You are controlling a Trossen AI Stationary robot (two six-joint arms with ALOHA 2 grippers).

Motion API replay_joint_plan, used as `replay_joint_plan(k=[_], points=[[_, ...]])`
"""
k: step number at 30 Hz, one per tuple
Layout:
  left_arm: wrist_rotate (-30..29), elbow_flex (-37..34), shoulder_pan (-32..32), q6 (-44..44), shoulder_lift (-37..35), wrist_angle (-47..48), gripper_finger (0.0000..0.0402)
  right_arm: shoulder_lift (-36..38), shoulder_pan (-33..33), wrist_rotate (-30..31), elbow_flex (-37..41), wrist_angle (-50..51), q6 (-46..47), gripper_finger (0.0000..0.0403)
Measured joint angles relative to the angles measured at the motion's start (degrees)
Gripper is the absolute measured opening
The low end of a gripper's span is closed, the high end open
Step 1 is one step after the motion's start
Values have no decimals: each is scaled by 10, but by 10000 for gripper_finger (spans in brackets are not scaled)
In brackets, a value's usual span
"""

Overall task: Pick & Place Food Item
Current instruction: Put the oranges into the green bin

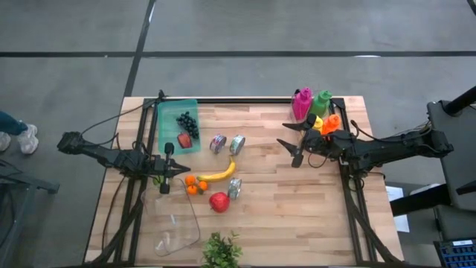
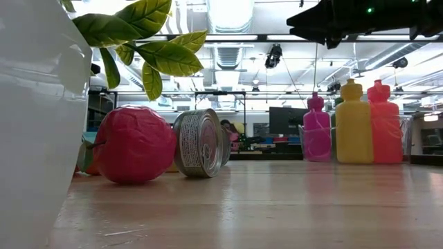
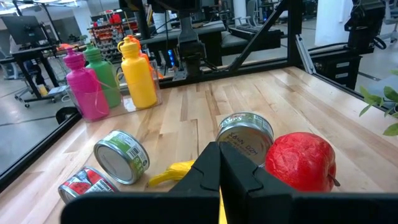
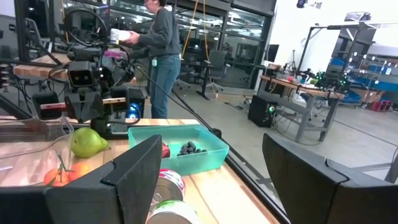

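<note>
While left gripper fingers shut, empty, right agape — glossy red apple

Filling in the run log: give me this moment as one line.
left tool: shut, empty, beside oranges | right tool: open, empty, near bottles | banana: on table

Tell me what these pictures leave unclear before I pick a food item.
- Banana, left wrist view: mostly hidden behind the shut left end effector.
- Green bin contents, high view: dark and red items, too small to identify.
- Pear, high view: blocked by left arm.
</note>
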State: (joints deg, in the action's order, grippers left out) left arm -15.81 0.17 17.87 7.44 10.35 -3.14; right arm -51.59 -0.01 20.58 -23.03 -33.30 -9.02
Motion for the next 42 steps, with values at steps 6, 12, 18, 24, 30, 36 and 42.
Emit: replay_joint_plan(k=[6, 12, 18, 24, 30, 36, 42], points=[[0, 0, 0, 0, 0, 0, 0, 1, 0, 0, 0, 1, 0, 276], [0, 0, 0, 0, 0, 0, 0, 1, 0, 0, 0, 1, 0, 276], [0, 0, 0, 0, 0, 0, 0, 0, 0, 3, 0, -5, 21, 276], [0, 0, 0, -2, 0, 0, 0, -3, 0, 8, -5, -18, 286, 276], [0, 0, 0, -2, 0, 0, 0, -3, 0, 8, -5, -15, 353, 276], [0, 0, 0, -1, 0, 0, 0, -3, 0, 8, -5, -14, 351, 276], [0, 0, 0, 1, 0, 0, 0, -3, 0, 8, -5, -13, 350, 276]])
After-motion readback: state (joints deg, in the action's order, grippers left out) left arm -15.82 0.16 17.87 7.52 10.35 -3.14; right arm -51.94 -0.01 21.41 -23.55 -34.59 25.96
